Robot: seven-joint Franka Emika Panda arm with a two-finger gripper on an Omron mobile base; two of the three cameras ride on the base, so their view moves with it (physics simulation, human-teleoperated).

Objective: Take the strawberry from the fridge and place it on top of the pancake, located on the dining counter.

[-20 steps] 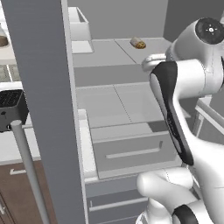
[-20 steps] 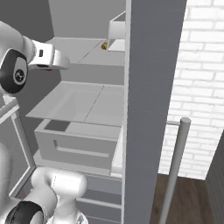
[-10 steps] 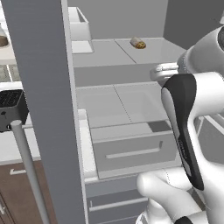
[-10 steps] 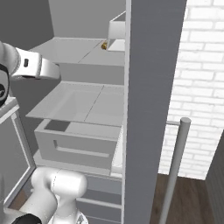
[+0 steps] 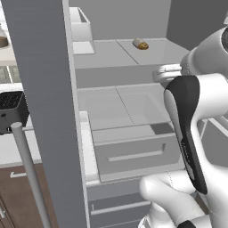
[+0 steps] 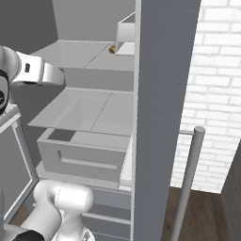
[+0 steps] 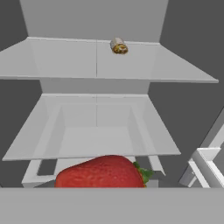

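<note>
We see the strawberry (image 7: 103, 171) right at the bottom of the hand view, huge in frame, so it sits right up against the hand cam, w/ the open fridge (image 7: 96, 65) behind it. Our read: it's carried at the fingers, just outside the fridge shelves, but the fingers themselves are hidden, so we can't tell if they pinch the berry or how wide they stand. The berry lies sideways, green leaf end to its right; prob gripped across its body, since that gives a steadier hold than the tip.

Beyond the strawberry comes the middle shelf (image 7: 94, 131), bare. Past that, the upper shelf (image 7: 57, 61) carries a tan-brown lumpy food item (image 7: 118, 46) near the back wall, well apart from the berry; not ours, so we leave it.

No brands, labels or writing readable anywhere.

Next, in our judgement: carry the berry to the pancake on the dining table.
</note>
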